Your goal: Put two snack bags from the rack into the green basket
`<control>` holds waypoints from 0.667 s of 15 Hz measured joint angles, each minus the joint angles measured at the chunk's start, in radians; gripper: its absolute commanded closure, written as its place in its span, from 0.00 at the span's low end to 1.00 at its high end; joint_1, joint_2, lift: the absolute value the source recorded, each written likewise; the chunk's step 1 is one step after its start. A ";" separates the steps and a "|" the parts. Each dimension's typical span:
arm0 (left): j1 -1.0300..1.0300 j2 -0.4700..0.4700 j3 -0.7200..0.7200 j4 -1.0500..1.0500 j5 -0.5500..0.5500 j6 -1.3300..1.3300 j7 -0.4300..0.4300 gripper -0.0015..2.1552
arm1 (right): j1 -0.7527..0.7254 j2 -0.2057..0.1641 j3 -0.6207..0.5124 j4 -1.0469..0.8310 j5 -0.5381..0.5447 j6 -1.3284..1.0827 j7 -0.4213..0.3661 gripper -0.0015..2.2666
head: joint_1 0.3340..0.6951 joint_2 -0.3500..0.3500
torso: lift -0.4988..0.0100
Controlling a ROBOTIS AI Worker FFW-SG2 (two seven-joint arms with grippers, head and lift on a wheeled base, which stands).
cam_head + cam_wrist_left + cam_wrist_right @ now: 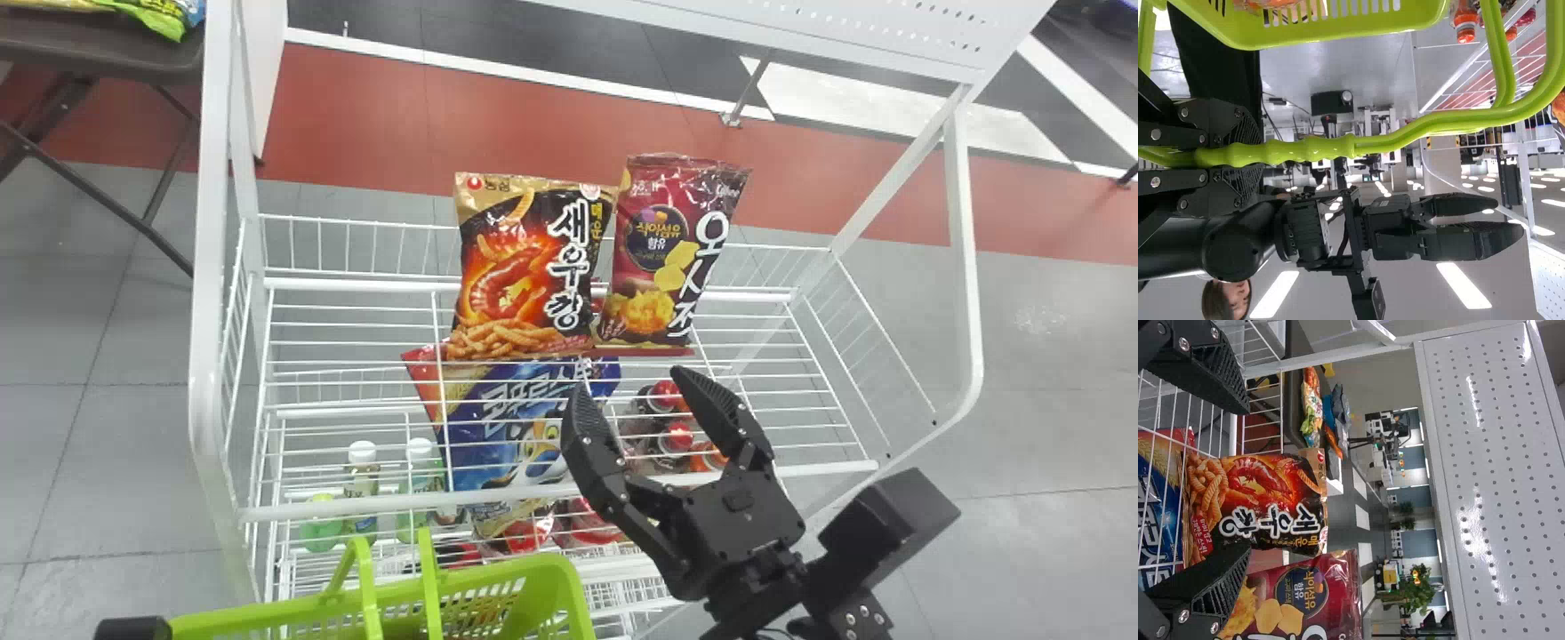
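Note:
My right gripper [635, 391] stands open in front of the two upright snack bags, nothing between its fingers. An orange-and-black shrimp snack bag [524, 267] stands left of a dark red snack bag [671, 249] on the rack's upper wire shelf. In the right wrist view, the shrimp bag [1265, 497] lies beyond the open gripper [1245, 480], the red bag [1301, 600] beside it. At the bottom left, a black part of my left gripper [133, 628] shows by the green basket [569, 591]. In the left wrist view that gripper [1248, 157] is closed around the basket's handle [1385, 141].
White wire rack [200, 356] frames both sides of the shelf. A blue snack bag [507, 436] and bottles [360, 489] show through the wires lower down. A perforated white panel [1498, 487] borders the rack. A dark table [98, 44] with packets stands at the far left.

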State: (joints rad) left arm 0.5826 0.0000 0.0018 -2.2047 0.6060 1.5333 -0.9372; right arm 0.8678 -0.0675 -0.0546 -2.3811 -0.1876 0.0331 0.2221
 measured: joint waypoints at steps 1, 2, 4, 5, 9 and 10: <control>0.002 0.000 0.001 -0.002 0.000 0.000 0.000 0.68 | -0.001 0.000 0.002 0.000 0.000 0.000 -0.002 0.04 | 1.00 0.00 | 0.97; 0.003 0.000 0.001 -0.004 0.000 0.000 0.000 0.68 | -0.002 0.000 0.003 0.000 0.000 -0.001 -0.003 0.04 | 1.00 0.00 | 0.97; 0.005 0.000 0.003 -0.008 0.000 0.000 0.000 0.68 | -0.004 -0.001 0.005 0.000 0.000 -0.002 -0.003 0.04 | 1.00 0.00 | 0.97; 0.005 0.000 0.003 -0.009 0.000 0.000 0.000 0.68 | -0.004 -0.002 0.005 0.000 -0.001 -0.001 -0.004 0.04 | 1.00 0.00 | 0.97; 0.006 0.000 0.001 -0.010 0.000 0.000 0.000 0.68 | -0.005 -0.009 0.004 0.001 -0.004 -0.003 -0.004 0.04 | 1.00 0.00 | 0.97; 0.007 0.000 0.001 -0.012 0.000 0.000 0.001 0.68 | -0.005 -0.010 0.003 -0.002 -0.006 -0.003 -0.004 0.04 | 1.00 0.00 | 0.97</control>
State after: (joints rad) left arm 0.5895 0.0000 0.0030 -2.2169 0.6059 1.5333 -0.9364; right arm 0.8623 -0.0779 -0.0513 -2.3832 -0.1931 0.0302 0.2178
